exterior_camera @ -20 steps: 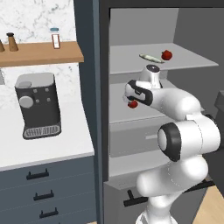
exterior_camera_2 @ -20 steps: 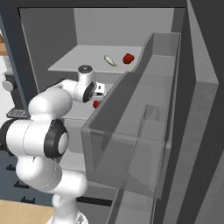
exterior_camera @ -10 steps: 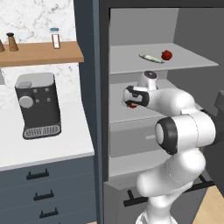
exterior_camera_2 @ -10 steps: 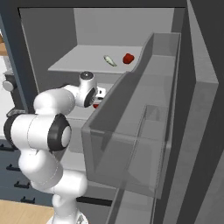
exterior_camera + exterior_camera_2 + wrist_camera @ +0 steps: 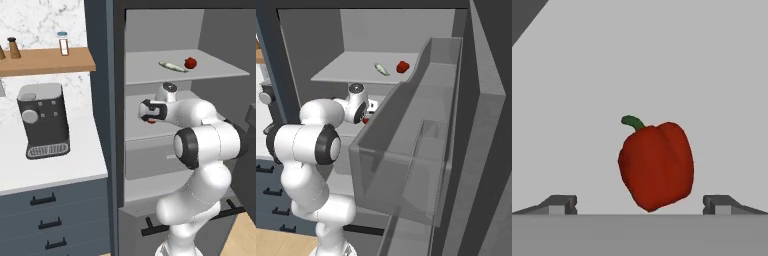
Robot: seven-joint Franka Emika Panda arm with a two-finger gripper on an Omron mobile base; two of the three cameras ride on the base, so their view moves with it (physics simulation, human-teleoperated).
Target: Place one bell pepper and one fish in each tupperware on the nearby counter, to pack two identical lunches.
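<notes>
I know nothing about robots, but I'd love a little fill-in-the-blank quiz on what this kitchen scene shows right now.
1. The glossy bell pepper between the two dark fingertips is coloured ____.
2. The pincer stands ____, gripping nothing.
3. On the fridge's top grey shelf, a pale slim fish lies beside a second red ____.
4. The dark coffee machine sits on the white ____.

Missing words: red; open; pepper; counter

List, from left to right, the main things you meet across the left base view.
Coffee machine → end effector at the fridge's middle shelf → fish → bell pepper, both on the upper shelf.
</notes>
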